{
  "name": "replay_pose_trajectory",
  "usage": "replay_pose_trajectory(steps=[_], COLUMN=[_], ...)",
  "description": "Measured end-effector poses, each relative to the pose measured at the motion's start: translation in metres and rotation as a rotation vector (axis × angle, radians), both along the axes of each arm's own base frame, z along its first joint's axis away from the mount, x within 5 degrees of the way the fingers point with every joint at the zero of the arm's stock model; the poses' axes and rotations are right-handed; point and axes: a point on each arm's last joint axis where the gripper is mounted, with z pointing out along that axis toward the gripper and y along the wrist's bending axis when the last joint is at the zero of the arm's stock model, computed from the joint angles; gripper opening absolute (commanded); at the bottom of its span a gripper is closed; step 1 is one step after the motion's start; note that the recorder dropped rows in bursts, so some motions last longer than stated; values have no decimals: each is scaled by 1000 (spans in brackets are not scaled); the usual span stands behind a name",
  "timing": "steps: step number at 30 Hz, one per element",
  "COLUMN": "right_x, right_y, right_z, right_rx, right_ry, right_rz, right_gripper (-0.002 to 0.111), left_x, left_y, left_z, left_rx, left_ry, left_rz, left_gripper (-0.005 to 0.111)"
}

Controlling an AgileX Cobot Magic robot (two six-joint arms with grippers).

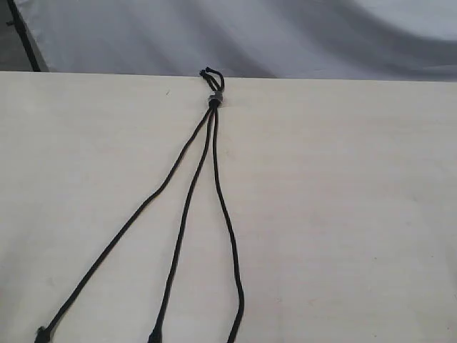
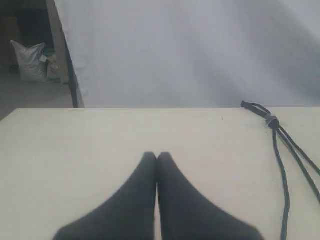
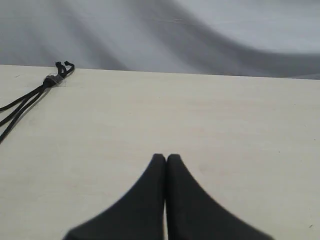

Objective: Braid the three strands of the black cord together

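Note:
The black cord lies on the pale table, bound at the far edge by a small grey band (image 1: 213, 99) with short loops (image 1: 212, 73) beyond it. From the band, three strands fan toward the near edge, uncrossed: the left strand (image 1: 132, 218), the middle strand (image 1: 183, 229) and the right strand (image 1: 227, 221). Knots show at the left strand's end (image 1: 41, 333) and the middle strand's end (image 1: 154, 336); the right strand's end is cut off. My left gripper (image 2: 157, 156) is shut and holds nothing, well aside of the band (image 2: 271, 120). My right gripper (image 3: 166, 157) is shut too, with nothing in it, far from the band (image 3: 51, 79). Neither gripper shows in the exterior view.
The table (image 1: 343, 214) ends at a far edge, with a grey-white cloth backdrop (image 1: 285, 36) behind it. A dark post (image 2: 74, 85) and a bag (image 2: 30, 60) stand beyond the table's far left corner.

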Motion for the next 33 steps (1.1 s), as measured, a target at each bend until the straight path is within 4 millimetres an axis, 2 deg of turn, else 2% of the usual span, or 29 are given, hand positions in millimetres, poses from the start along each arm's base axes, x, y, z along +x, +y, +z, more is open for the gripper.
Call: replay_pose_trajectory(steps=[9, 11, 13, 17, 20, 23, 25, 27, 29, 33], right_x=[1, 1, 2, 1, -1, -3, -5, -4, 5, 38], right_y=[0, 0, -1, -1, -4, -5, -4, -4, -4, -3], right_z=[4, 9, 15, 30, 41, 49, 57, 69, 77, 71], right_rx=[-2, -5, 9, 179, 307, 332, 308, 286, 287, 306], right_ry=[-45, -101, -171, -351, -482, -573, -595, -594, -523, -258], right_rz=[-2, -4, -7, -24, -36, -38, -30, -24, -29, -25], right_gripper=[-1, -1, -1, -1, -1, -1, -1, -1, -1, -1], left_x=[0, 0, 0, 0, -4, -11, -14, -10, 2, 42], left_y=[0, -1, -1, 0, 3, 4, 2, 1, 1, 3], left_z=[0, 1, 4, 17, 34, 51, 66, 80, 89, 87], left_rx=[0, -68, -211, -428, -504, -509, -443, -394, -371, -370], left_ry=[0, -22, -67, -230, -432, -618, -667, -630, -524, -204], left_rz=[0, -1, -1, -3, -18, -50, -74, -78, -64, -17], left_gripper=[0, 0, 0, 0, 0, 0, 0, 0, 0, 0])
